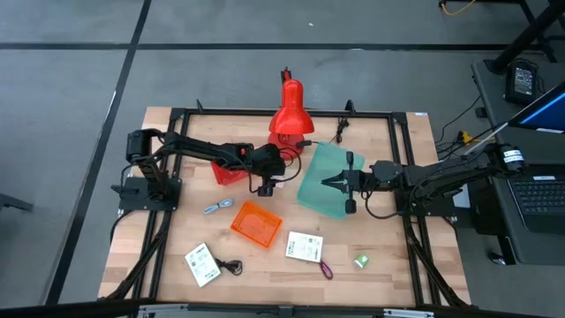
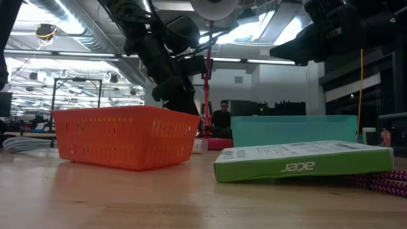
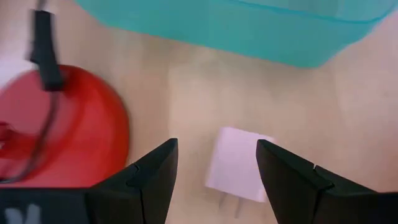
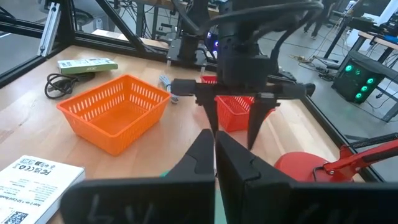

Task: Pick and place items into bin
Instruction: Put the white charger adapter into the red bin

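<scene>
My left gripper (image 1: 265,185) is open and points down near the red lamp's base (image 3: 62,124). Its fingers stand on either side of a pale pinkish-white cube (image 3: 239,165) that lies on the table; no touch shows. It also shows in the right wrist view (image 4: 233,134). My right gripper (image 1: 334,183) is shut and empty, above the teal bin (image 1: 322,185). On the table's near part lie two white printed boxes (image 1: 201,263) (image 1: 305,247), a black coiled cable (image 1: 231,265), a purple strap (image 1: 325,268), a small green piece (image 1: 360,261) and a blue-silver piece (image 1: 218,206).
A big red desk lamp (image 1: 287,115) stands at the far middle. An orange basket (image 1: 256,223) sits near the middle and a red basket (image 1: 229,172) under the left arm. A black frame (image 1: 265,112) runs around the table.
</scene>
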Available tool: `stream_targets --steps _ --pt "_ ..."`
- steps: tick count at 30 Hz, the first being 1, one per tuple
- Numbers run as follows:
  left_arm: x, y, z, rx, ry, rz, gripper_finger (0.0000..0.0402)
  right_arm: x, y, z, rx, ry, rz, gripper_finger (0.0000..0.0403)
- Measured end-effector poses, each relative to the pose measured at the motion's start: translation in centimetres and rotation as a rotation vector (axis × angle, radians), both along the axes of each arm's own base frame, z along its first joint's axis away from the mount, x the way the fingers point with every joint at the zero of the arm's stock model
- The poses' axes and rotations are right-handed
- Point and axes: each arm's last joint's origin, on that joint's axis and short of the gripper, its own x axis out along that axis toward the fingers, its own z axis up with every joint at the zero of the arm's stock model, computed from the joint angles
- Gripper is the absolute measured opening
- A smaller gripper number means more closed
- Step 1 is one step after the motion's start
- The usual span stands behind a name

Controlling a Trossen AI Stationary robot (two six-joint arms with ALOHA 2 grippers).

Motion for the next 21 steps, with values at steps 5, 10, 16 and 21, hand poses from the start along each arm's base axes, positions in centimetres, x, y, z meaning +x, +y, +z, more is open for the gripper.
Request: stream_targets --steps 5,10,16,21 --pt "0.03 -0.21 0.04 0.083 0.016 0.007 0.0215 0.00 0.00 0.00 0.000 0.000 0.000 0.0000" --pt "0.03 -0.25 0.05 0.064 0.009 0.038 0.0213 0.00 0.00 -0.01 0.000 0.001 0.000 0.0000" --pt "0.03 -0.25 0.05 0.080 0.015 0.017 0.0215 0.00 0.00 -0.02 0.000 0.002 0.000 0.0000" --pt "-0.01 -0.29 0.01 0.066 0.018 0.011 0.0221 -0.01 0.00 -0.03 0.000 0.003 0.000 0.0000"
